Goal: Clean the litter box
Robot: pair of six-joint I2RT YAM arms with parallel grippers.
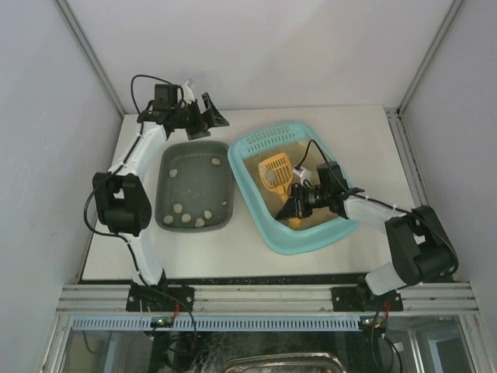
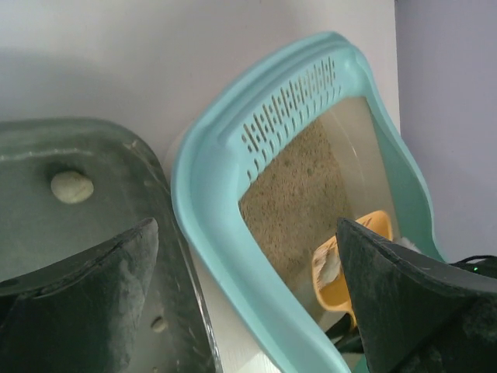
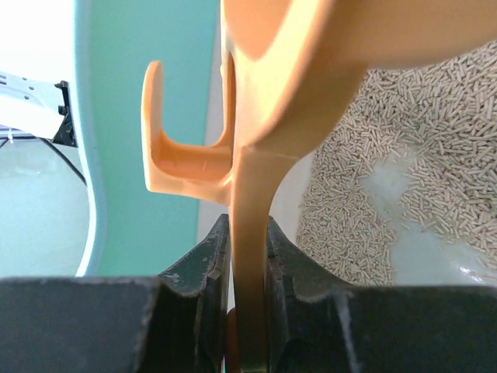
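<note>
Jaws, right gripper (image 1: 299,203): pressed together on the flat handle of the orange scoop (image 1: 275,172), pinching it edge-on between both pads. This grip probably keeps the head from twisting under load. Jaws, left gripper (image 1: 203,116): spread wide, holding nothing.

Item 1, litter box (image 1: 273,141): light-turquoise tray, right of centre on the table, set at a slant with its slotted rim at the far end. It lies within the right arm's reach, which is likely why that arm handles the scoop.

Item 2, litter (image 3: 419,140): beige pellets in a thin layer, with the bare floor of the box showing in patches.

Item 3, scoop: slotted head toward the far end of the box, over the litter, handle running back to the right gripper. The slots presumably let loose pellets fall while lumps are kept. Whether the head carries anything cannot be told for certain.

Item 4, dark grey-green tray (image 1: 194,183): just beside the box on its left, holding several pale lumps (image 1: 180,208). Its closeness is judged to shorten the carry from the box.

Item 5, left gripper: hovers over the far edge of the grey-green tray, clear of the scoop's path.

Item 6, table (image 1: 365,140): white, bears both trays.
</note>
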